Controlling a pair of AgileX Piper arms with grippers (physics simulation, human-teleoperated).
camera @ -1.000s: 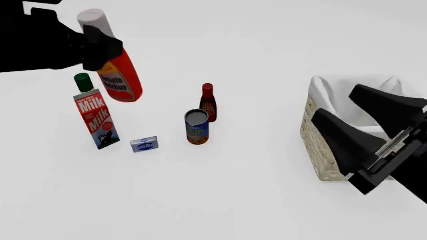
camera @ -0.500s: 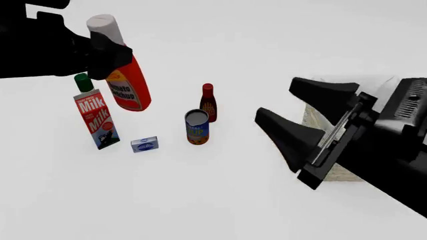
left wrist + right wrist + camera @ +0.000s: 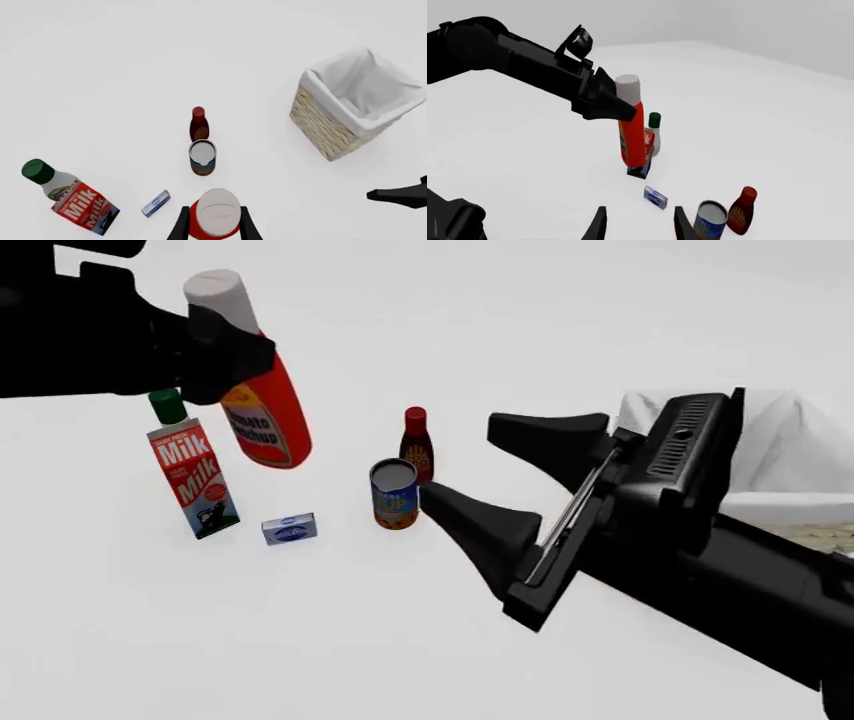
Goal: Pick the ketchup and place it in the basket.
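The ketchup [image 3: 267,410], a red squeeze bottle with a whitish cap, hangs tilted in the air above the milk carton, and my left gripper [image 3: 220,345] is shut on its neck. In the left wrist view its cap [image 3: 215,211] sits between the two fingers [image 3: 180,226]. The right wrist view shows the ketchup [image 3: 632,137] held upright off the table. The wicker basket [image 3: 330,131] with its white lining stands at the right; in the front view my right arm covers most of the basket [image 3: 801,435]. My right gripper [image 3: 461,458] is open and empty, beside the can.
On the table stand a milk carton [image 3: 190,475], a small blue box [image 3: 288,529], a can [image 3: 394,495] and a small dark bottle with a red cap [image 3: 416,445]. The right arm spans the front right of the table.
The left gripper has carried the ketchup a little to the right. The right arm has swung left from in front of the basket toward the can, its gripper still open.
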